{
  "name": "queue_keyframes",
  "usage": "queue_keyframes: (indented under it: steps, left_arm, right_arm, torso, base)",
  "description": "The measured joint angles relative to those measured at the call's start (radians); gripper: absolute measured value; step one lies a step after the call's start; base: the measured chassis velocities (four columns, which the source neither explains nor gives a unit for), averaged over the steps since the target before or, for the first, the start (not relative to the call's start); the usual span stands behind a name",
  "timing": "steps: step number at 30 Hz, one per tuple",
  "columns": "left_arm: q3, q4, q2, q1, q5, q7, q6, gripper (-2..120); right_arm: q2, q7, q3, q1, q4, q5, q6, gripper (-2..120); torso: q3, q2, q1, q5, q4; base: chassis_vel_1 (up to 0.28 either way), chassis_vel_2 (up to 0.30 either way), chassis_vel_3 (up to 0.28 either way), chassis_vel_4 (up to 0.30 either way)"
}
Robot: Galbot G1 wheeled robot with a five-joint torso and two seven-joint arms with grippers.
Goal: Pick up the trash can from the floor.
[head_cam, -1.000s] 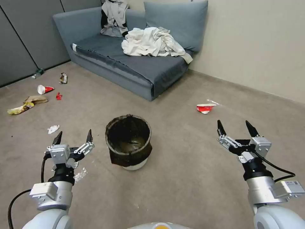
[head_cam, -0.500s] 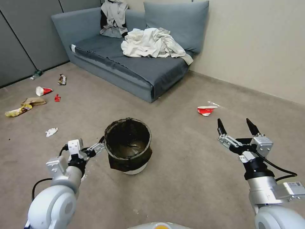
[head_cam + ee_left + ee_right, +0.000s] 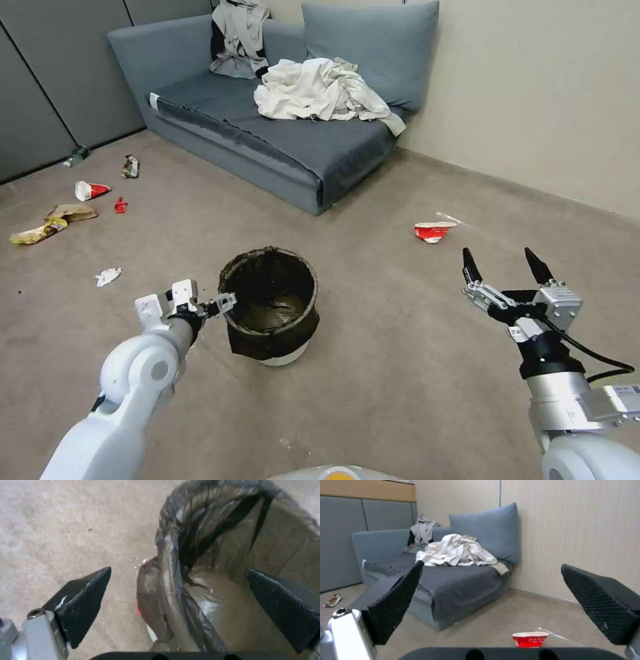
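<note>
The trash can (image 3: 270,313), a small round white bin lined with a dark bag folded over its rim, stands on the floor (image 3: 373,373) in front of me. My left gripper (image 3: 225,304) is open at the can's left rim. In the left wrist view the bagged rim (image 3: 170,562) runs up between the two fingers of the left gripper (image 3: 178,575), one finger outside over the carpet and one inside the can. To the right of the can, my right gripper (image 3: 501,261) hangs open and apart from it, holding nothing.
A grey sofa (image 3: 280,143) with heaped clothes (image 3: 320,87) stands behind the can. A crushed red-and-white cup (image 3: 432,231) lies on the floor ahead of the right gripper (image 3: 492,567). Litter (image 3: 67,213) is scattered at the far left. A wall runs along the right.
My left arm has swung forward and to the right, bringing its open gripper from beside the can onto the rim. The right gripper has barely shifted.
</note>
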Motion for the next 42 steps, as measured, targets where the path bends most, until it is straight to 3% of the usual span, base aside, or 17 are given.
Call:
queue_keyframes:
  steps: [4, 8, 16, 23, 28, 32, 42]
  left_arm:
    - [0.034, 0.036, 0.001, -0.032, -0.027, -0.02, 0.013, 100]
    - [0.049, 0.053, -0.002, -0.046, -0.032, -0.035, 0.023, 91]
    - [0.054, 0.074, -0.01, -0.05, -0.045, -0.048, 0.033, 69]
    - [0.047, 0.082, -0.01, -0.048, -0.055, -0.052, 0.036, 40]
    - [0.046, 0.085, -0.011, -0.05, -0.06, -0.058, 0.037, 29]
    - [0.042, 0.086, -0.014, -0.057, -0.09, -0.081, 0.048, 11]
    - [0.026, 0.071, -0.014, -0.054, -0.105, -0.086, 0.049, 6]
  right_arm:
    - [0.002, 0.002, 0.004, -0.003, 0.004, 0.0, 0.002, 100]
    - [0.003, 0.004, 0.007, -0.007, 0.004, 0.0, 0.005, 100]
    - [0.006, 0.006, 0.007, -0.012, 0.004, 0.0, 0.011, 100]
    - [0.008, 0.006, 0.005, -0.013, 0.004, 0.0, 0.013, 100]
    - [0.008, 0.006, 0.004, -0.013, 0.004, 0.0, 0.014, 100]
    - [0.007, 0.006, 0.004, -0.014, 0.003, -0.001, 0.015, 100]
    - [0.005, 0.006, 0.001, -0.008, -0.006, -0.003, 0.015, 100]
  torso:
    - [0.0, 0.0, 0.0, 0.0, -0.0001]
    - [0.0, 0.0, 0.0, 0.0001, 0.0]
    - [0.0, 0.0, 0.0, 0.0001, 0.0]
    - [0.0, 0.0, 0.0, 0.0001, 0.0]
    - [0.0, 0.0, 0.0, 0.0001, 0.0]
    - [0.0, 0.0, 0.0, 0.0001, 0.0]
    - [0.0, 0.0, 0.0, 0.0, 0.0]
  base:
    - [0.0, 0.0, 0.0, 0.0]
    - [0.0, 0.0, 0.0, 0.0]
    - [0.0, 0.0, 0.0, 0.0]
    - [0.0, 0.0, 0.0, 0.0]
    - [0.0, 0.0, 0.0, 0.0]
    - [0.0, 0.0, 0.0, 0.0]
    - [0.0, 0.0, 0.0, 0.0]
